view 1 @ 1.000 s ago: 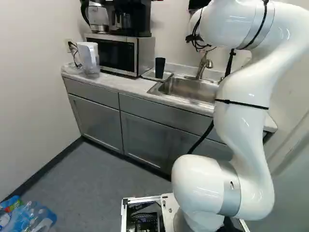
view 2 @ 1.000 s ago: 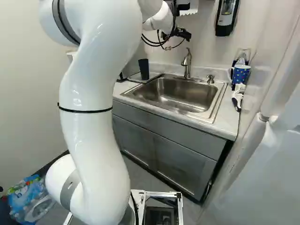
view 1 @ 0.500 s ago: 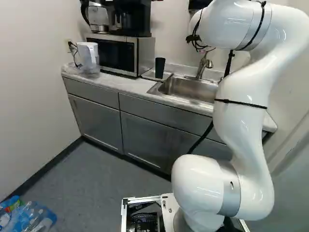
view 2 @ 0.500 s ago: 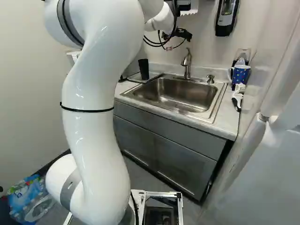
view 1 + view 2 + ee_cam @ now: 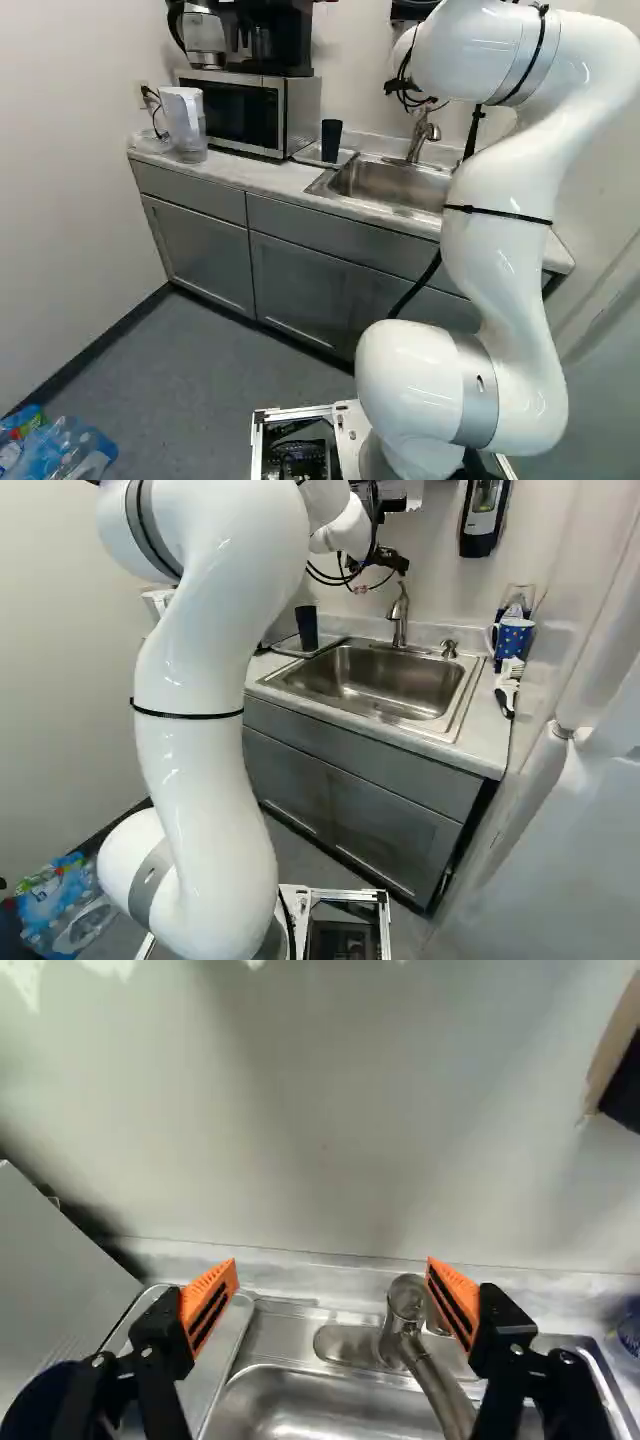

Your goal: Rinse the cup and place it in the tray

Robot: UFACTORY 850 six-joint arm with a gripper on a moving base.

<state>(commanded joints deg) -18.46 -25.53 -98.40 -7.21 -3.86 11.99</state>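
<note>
Pincer (image 5: 388, 557) above the sink (image 5: 395, 688): in the wrist view we see its fingers spread well apart, gripping nothing, with the faucet (image 5: 399, 615) at the sink's back rim visible between them; in the base views we cannot separate the fingers from the dark parts and cables. Left of the sink, the dark cup (image 5: 307, 628) stands upright on the tray (image 5: 288, 646). Also left of the sink, we note a rounded dark form (image 5: 30, 1405) in the wrist view, cut off, partly covered by a finger and not surely identifiable.
</note>
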